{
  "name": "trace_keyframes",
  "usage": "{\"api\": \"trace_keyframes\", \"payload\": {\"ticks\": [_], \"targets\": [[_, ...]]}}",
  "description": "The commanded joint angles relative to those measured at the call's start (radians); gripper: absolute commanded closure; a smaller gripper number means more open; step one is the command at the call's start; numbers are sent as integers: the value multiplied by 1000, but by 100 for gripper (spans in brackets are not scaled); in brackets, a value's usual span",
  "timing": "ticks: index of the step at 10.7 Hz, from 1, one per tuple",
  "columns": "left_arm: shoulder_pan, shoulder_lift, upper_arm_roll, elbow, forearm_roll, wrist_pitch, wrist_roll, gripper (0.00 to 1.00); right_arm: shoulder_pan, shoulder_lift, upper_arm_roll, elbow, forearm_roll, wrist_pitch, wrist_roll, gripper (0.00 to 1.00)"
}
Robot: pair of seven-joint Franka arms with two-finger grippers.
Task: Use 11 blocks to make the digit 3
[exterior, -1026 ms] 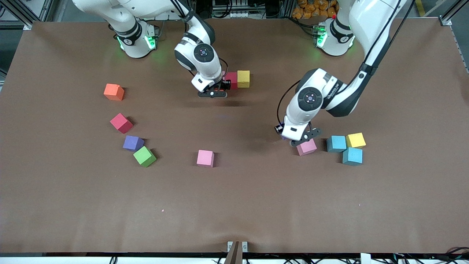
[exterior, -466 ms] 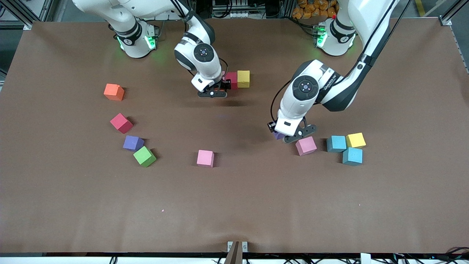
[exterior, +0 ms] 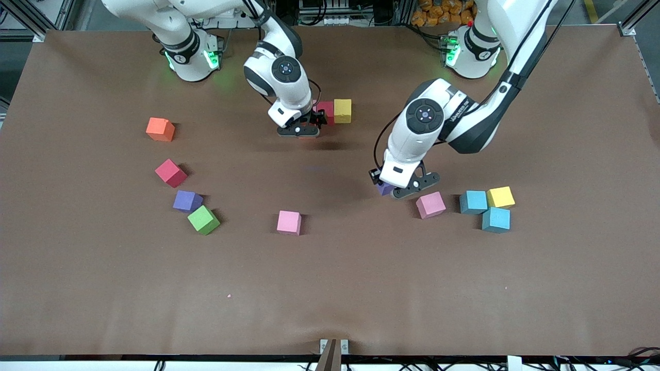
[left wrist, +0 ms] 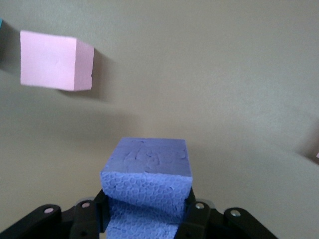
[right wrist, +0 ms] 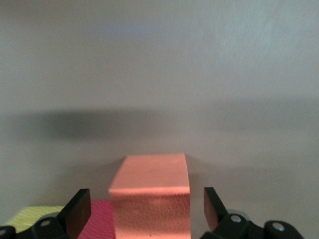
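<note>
Carrying a purple block (left wrist: 147,172) clamped in our left gripper (exterior: 393,188) over mid-desk toward the 11 o'clock row, we leave our right gripper (exterior: 304,127) spread wide around the salmon block (right wrist: 152,194), set beside the red block (exterior: 326,109) and yellow block (exterior: 342,110).

Between the right gripper's (right wrist: 144,211) open fingers sits a salmon foam cube (right wrist: 151,191), touching a red foam cube (right wrist: 102,219) beside it.

Right gripper (exterior: 299,130) newly open; left gripper (exterior: 399,188) shifted off pink block (exterior: 430,204).
</note>
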Motion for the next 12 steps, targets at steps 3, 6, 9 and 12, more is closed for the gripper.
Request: {"api": "trace_keyframes", "payload": {"ticks": [3, 6, 9, 12], "targets": [[-79, 14, -6, 43, 36, -31, -37, 73, -195, -16, 2, 178, -13, -133, -140, 0], [-183, 123, 8, 205, 43, -121, -45, 75, -310, 108, 3, 342, -15, -124, -239, 0], [-416, 232, 167, 378, 45, -198, -51, 76, -338, 200, 3, 496, -65, -126, -249, 0], [-580, 292, 293, 451, 25, -206, -68, 79, -364, 290, 2, 607, -105, -132, -307, 0]]}}
